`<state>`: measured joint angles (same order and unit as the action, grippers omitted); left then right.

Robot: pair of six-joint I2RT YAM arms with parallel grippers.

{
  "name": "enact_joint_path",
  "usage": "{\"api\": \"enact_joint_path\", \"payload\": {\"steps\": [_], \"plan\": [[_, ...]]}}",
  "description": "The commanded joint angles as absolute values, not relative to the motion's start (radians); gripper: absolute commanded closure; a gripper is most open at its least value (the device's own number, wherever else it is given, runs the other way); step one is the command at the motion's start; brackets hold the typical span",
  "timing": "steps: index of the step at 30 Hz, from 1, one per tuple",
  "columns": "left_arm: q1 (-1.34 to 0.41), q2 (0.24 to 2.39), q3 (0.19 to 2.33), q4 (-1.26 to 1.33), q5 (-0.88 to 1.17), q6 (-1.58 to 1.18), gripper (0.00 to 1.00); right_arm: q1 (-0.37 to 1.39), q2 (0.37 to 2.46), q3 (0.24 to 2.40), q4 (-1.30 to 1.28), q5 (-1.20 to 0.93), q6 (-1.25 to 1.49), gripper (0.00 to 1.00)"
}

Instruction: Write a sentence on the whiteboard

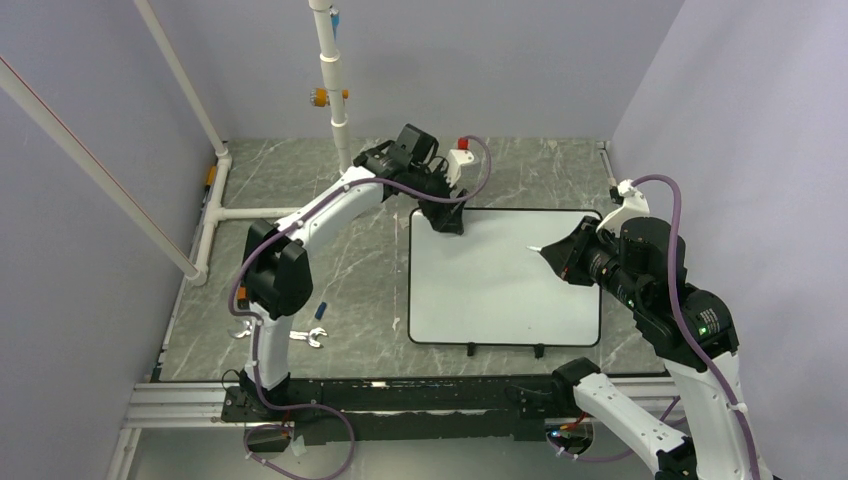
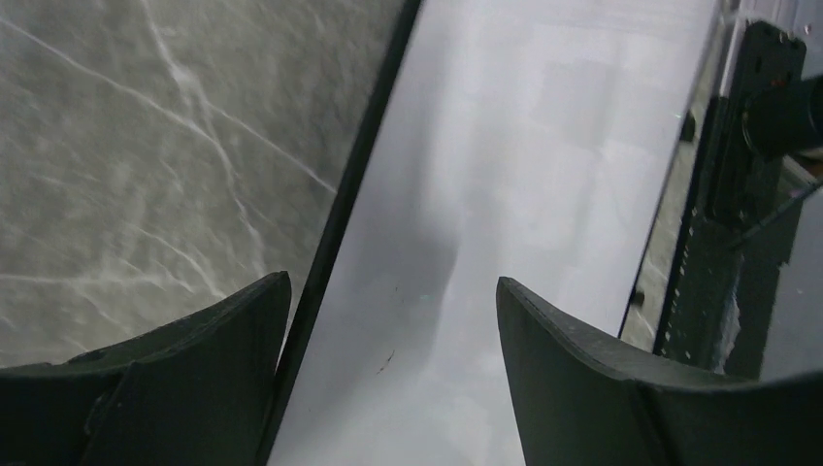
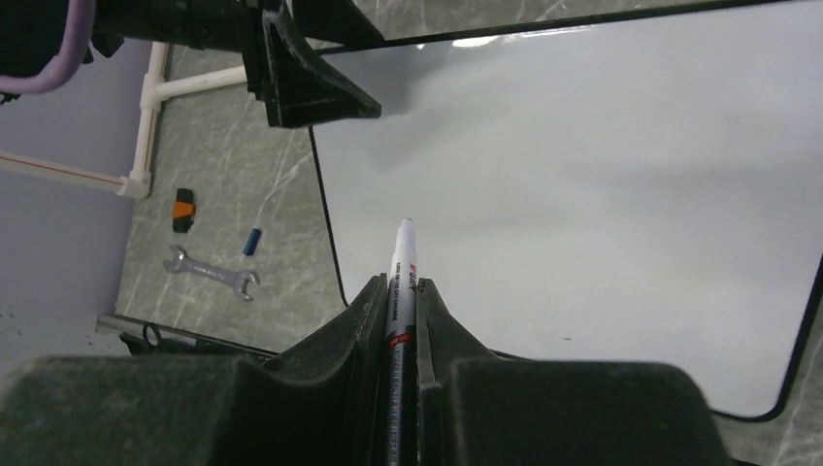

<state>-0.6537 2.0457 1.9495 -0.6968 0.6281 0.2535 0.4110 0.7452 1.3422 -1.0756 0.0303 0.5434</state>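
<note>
The whiteboard point(image 1: 500, 285) stands tilted on the grey marble table, glossy white with a thin black rim, and its face is blank; no blue sentence shows on it. My left gripper point(image 1: 447, 222) is open and rests over the board's far left corner, its jaws straddling the black rim point(image 2: 335, 233). My right gripper point(image 1: 560, 255) is shut on a white marker point(image 3: 402, 277) and hovers over the board's right side point(image 3: 602, 175), with the marker's tip point(image 1: 532, 249) pointing left above the white face.
A silver wrench point(image 3: 210, 272), a small blue cap point(image 3: 252, 241) and an orange-black piece point(image 3: 182, 210) lie on the table left of the board. White pipe frame point(image 1: 215, 190) stands at the left and back. A black rail point(image 1: 400, 400) runs along the near edge.
</note>
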Motion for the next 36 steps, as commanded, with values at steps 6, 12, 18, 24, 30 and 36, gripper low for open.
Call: {"api": "enact_joint_path", "payload": {"steps": [6,12,18,24,30,36], "plan": [[-0.715,1.872,1.791,-0.78,0.617,0.28,0.19,0.411,0.737,1.346,-1.04,0.005,0.566,1.0],[-0.712,1.858,1.799,-0.77,0.617,0.25,0.22,0.41,0.737,1.333,-1.04,-0.021,0.567,1.0],[-0.667,1.888,1.839,-0.758,0.692,0.175,0.29,0.411,0.745,1.327,-1.046,-0.02,0.561,1.0],[-0.609,1.933,1.885,-0.785,0.774,0.138,0.36,0.411,0.769,1.32,-1.031,-0.027,0.559,1.0],[-0.596,1.984,1.929,-0.867,0.842,0.173,0.41,0.411,0.796,1.316,-1.014,-0.04,0.554,1.0],[-0.594,2.004,1.935,-0.902,0.828,0.188,0.38,0.412,0.808,1.323,-1.017,-0.044,0.547,1.0]]}}
